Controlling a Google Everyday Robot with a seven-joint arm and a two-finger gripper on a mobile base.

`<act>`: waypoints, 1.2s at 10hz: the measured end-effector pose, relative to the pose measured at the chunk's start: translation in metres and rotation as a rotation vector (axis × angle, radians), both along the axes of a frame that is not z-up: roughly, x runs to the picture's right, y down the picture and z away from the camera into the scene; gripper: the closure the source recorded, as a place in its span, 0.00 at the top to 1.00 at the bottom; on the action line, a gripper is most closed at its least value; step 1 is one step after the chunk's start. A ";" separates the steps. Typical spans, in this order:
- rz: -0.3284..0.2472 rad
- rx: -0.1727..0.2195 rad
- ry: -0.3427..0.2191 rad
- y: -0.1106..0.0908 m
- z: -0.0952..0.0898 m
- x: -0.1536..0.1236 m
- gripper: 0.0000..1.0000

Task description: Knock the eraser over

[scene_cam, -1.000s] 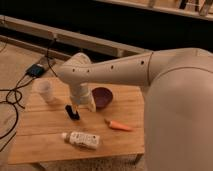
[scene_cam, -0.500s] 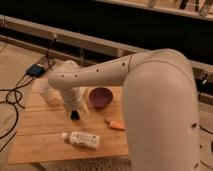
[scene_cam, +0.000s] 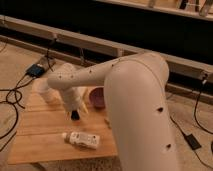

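1. Wooden slatted table [scene_cam: 35, 135] carries all the objects; dark cables [scene_cam: 12, 97] lie on the floor to its left.
2. White arm [scene_cam: 135, 90] reaches across the table from the right. The gripper [scene_cam: 76, 108] hangs low over the tabletop, just left of the dark purple bowl [scene_cam: 97, 97].
3. Gripper state, spread or pressed together: cannot tell.
4. Eraser [scene_cam: 75, 116]: small black block on the table directly under the gripper's tip; contact not discernible.
5. White labelled bottle [scene_cam: 82, 140] lies on its side nearer the front edge, apart from the eraser.
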State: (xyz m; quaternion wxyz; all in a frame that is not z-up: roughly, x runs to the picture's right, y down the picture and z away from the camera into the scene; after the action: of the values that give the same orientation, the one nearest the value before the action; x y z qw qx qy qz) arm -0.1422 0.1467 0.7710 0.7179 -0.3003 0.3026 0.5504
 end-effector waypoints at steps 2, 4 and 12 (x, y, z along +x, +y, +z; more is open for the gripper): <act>0.016 0.006 0.017 -0.011 0.019 0.004 0.65; 0.042 0.020 0.030 -0.025 0.036 0.008 0.65; 0.119 0.100 0.013 -0.070 0.055 0.020 0.65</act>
State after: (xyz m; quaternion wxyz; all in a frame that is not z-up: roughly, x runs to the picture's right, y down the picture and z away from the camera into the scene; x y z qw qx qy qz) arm -0.1218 0.0768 0.8259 0.6960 -0.2778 0.2608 0.6086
